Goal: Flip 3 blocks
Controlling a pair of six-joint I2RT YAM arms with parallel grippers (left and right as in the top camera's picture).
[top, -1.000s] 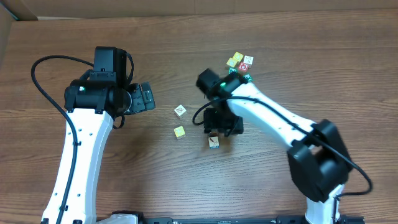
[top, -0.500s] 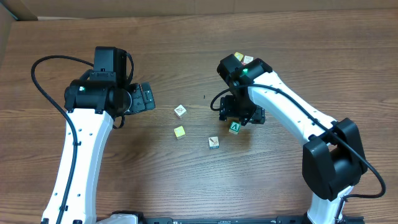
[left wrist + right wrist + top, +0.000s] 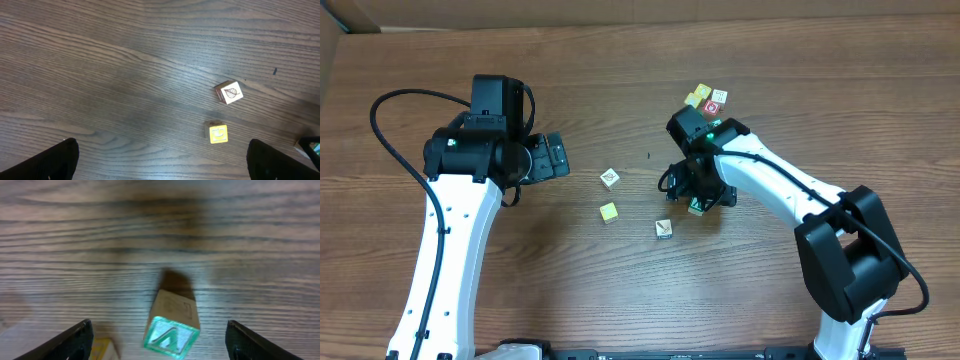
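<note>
A green-faced block (image 3: 171,335) with a letter mark lies tilted on the table between my right gripper's (image 3: 159,330) fingers. The jaws are open and stand clear of it on both sides. From overhead the right gripper (image 3: 698,192) covers most of this green block (image 3: 697,208). A white leaf block (image 3: 610,178), a yellow block (image 3: 608,212) and a white block (image 3: 663,229) lie left of it. My left gripper (image 3: 552,157) hovers open and empty at the left. Its wrist view shows the leaf block (image 3: 229,92) and the yellow block (image 3: 218,134).
A small cluster of cubes sits behind the right arm: a yellow one (image 3: 698,97), a red-faced one (image 3: 711,106) and a white one (image 3: 720,96). The wooden table (image 3: 620,300) runs all around. A cardboard edge (image 3: 340,25) shows at the far left.
My right gripper has left the white block at the front middle and moved right, over the green block. Its jaws have widened. The left arm has not moved.
</note>
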